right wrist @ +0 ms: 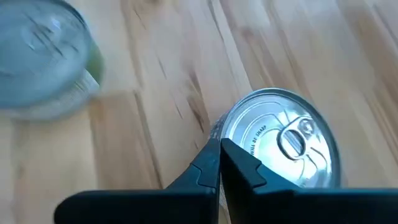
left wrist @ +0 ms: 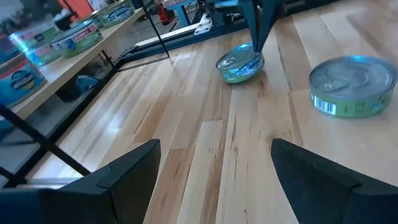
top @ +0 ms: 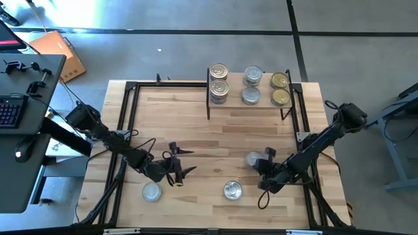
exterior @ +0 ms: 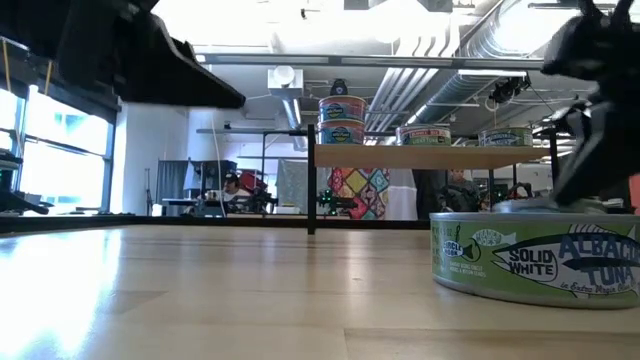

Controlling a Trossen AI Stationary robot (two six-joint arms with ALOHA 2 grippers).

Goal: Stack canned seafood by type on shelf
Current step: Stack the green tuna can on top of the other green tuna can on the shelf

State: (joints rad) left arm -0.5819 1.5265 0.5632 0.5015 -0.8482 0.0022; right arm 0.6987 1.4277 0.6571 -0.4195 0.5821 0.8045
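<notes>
1. The shelf (top: 251,104) stands at the far edge of the worktop (top: 196,130), right of centre, and carries more than 6 tins, their tops showing from above in 3 pairs: a left pair (top: 219,83), a middle pair (top: 252,86) and a gold-toned right pair (top: 280,89)
2. From table height the front one of the left pair shows as 2 tins stacked one on the other (exterior: 342,118)
3. 3 more tins sit on the worktop near its front: one at the near left (top: 151,191), one near the centre front (top: 232,190), and one a little farther back and to the right (top: 253,159)
4. The right hand (top: 268,171) is clenched, its fingers (right wrist: 219,165) pressed together with nothing between them, just beside the rim of a silver pull-tab tin (right wrist: 283,146); whether it touches the tin cannot be told
5. The left hand (top: 177,164) hangs over the worktop left of centre, released, its fingers (left wrist: 134,165) spread wide and holding nothing
6. The tin nearest the table-height camera has a green label reading "solid white albacore tuna" (exterior: 535,255)
</notes>
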